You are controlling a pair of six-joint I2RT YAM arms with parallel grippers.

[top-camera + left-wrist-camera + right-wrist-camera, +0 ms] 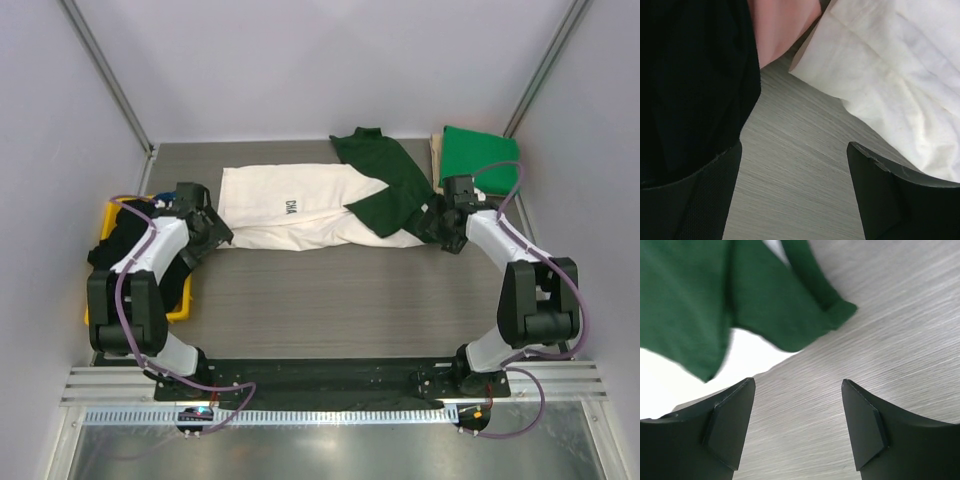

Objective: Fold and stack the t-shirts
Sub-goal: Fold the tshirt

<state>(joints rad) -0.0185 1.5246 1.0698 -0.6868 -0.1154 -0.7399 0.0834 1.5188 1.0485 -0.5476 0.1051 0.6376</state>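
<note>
A cream t-shirt (300,212) with dark green sleeves (385,180) lies folded into a long band across the middle of the table. My left gripper (216,232) is at its left end, open, with only bare table between the fingers (900,195). In the left wrist view the cream cloth (900,80) lies just beyond the right finger. My right gripper (433,222) is at the shirt's right end, open over bare table (797,382). A green sleeve (775,310) and cream cloth (670,380) lie just ahead of it. A folded bright green t-shirt (480,155) sits at the back right.
A yellow tray (182,305) at the left holds black cloth (125,240). Black cloth (690,75) and pink cloth (782,25) hang close to my left gripper. A tan board (437,150) shows under the bright green shirt. Enclosure walls stand on three sides.
</note>
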